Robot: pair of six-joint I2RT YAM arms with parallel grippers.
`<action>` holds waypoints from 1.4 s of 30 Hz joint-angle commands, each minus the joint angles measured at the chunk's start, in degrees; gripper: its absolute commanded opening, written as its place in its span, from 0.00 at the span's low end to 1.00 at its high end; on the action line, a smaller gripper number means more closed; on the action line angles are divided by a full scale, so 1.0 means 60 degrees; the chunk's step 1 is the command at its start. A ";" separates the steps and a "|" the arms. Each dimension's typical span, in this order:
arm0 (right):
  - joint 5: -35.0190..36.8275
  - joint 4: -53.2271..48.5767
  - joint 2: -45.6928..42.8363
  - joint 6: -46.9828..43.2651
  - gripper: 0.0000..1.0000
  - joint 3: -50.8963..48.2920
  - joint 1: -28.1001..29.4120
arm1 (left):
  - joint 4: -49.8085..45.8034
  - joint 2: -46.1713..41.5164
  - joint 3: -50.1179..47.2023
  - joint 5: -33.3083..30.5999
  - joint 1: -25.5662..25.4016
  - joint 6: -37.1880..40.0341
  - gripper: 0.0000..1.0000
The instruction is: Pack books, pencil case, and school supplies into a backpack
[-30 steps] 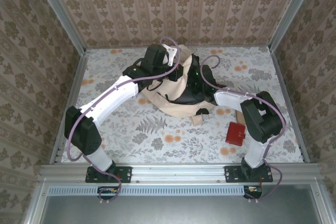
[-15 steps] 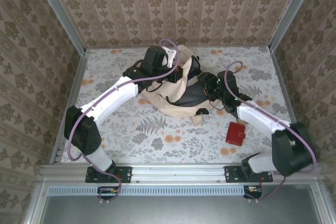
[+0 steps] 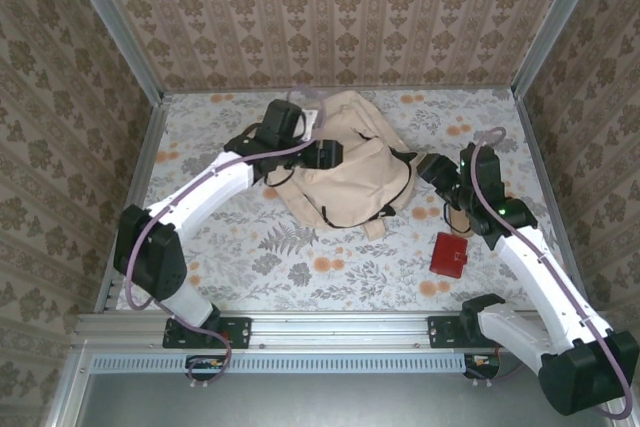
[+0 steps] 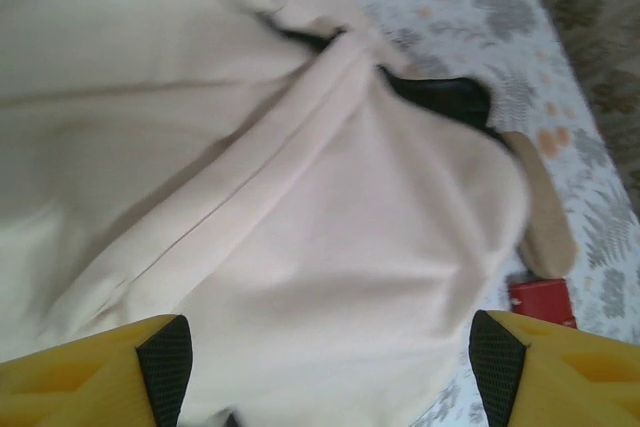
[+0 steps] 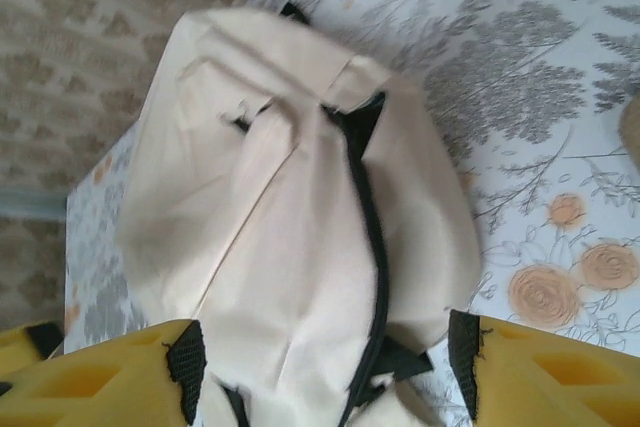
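**Top external.** A large, soft cream-beige fabric backpack (image 3: 345,162) lies slumped on the floral-print tablecloth (image 3: 300,247), toward the far middle. The left gripper (image 3: 326,154) is over the bag's upper left part. The right gripper (image 3: 436,168) is just beside the bag's right edge, clear of the fabric. A small red squarish pouch (image 3: 450,254) lies on the near right, apart from the backpack.

**Left wrist.** The left gripper's yellow fingers with black pads (image 4: 165,362) are spread wide and clamp nothing. Cream backpack fabric (image 4: 300,197) lies close below; contact cannot be told. The red pouch (image 4: 540,299) shows past the bag's edge.

**Right wrist.** The right gripper (image 5: 325,367) has its jaws wide and empty. The backpack (image 5: 270,197) lies ahead of it, with a dark zipper (image 5: 374,237) running down the front.
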 commanded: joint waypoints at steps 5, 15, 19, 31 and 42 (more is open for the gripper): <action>-0.0375 -0.1925 0.1457 -0.2099 0.64 0.1638 0.2713 | 0.0150 -0.1713 -0.2987 -0.0364 0.1633 -0.2043 0.74; 0.0970 -0.2584 0.5446 -0.2285 0.57 0.3784 0.6096 | -0.0044 -0.3778 -0.5182 -0.0518 0.3256 -0.2480 0.75; 0.1151 -0.2803 0.6928 -0.2284 0.54 0.4712 0.6326 | -0.0204 -0.4161 -0.5350 -0.0463 0.3447 -0.2436 0.75; 0.2352 -0.4154 1.0074 -0.1806 0.42 0.7187 0.6233 | -0.0082 -0.4299 -0.5562 -0.0303 0.3477 -0.2523 0.76; 0.2948 -0.4628 1.0799 -0.1626 0.23 0.7530 0.6122 | 0.0080 -0.4127 -0.5613 -0.0150 0.3477 -0.2614 0.77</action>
